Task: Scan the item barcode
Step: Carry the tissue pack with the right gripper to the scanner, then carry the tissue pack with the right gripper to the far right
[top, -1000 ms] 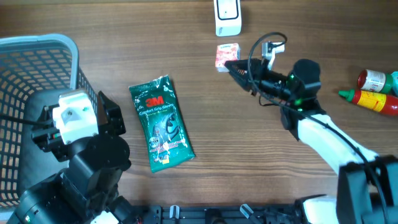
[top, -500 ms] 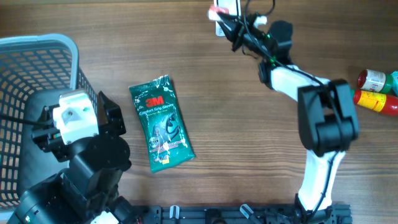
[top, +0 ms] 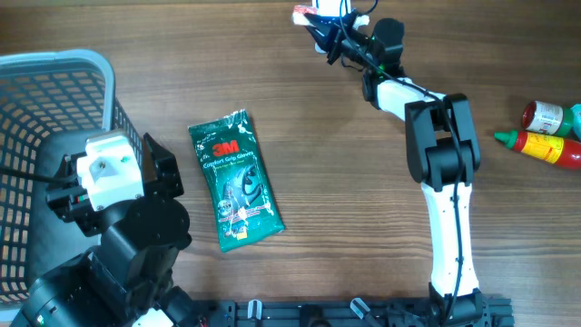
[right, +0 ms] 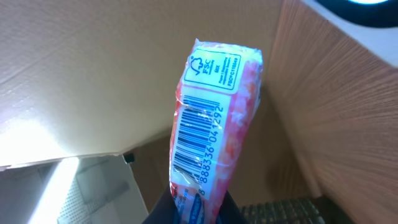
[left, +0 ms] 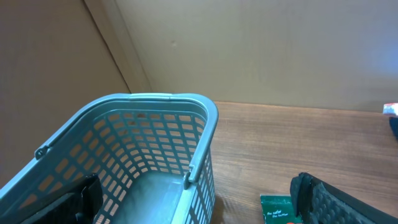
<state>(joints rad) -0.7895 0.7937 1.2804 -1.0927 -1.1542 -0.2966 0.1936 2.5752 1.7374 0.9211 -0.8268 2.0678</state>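
Basket [top: 54, 62] at left; packet [right: 211, 130] apparently pinched in right fingers [top: 324, 30]

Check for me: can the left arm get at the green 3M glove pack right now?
Probably yes. The glove pack lies flat on bare table beside the left arm, nothing on it or between them, and the left claw is open.

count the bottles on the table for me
2. A labelled bottle lies at the right edge of the overhead view; a red bottle with a green tip lies just below it. Both are cut off by the frame, so more could be out of view.
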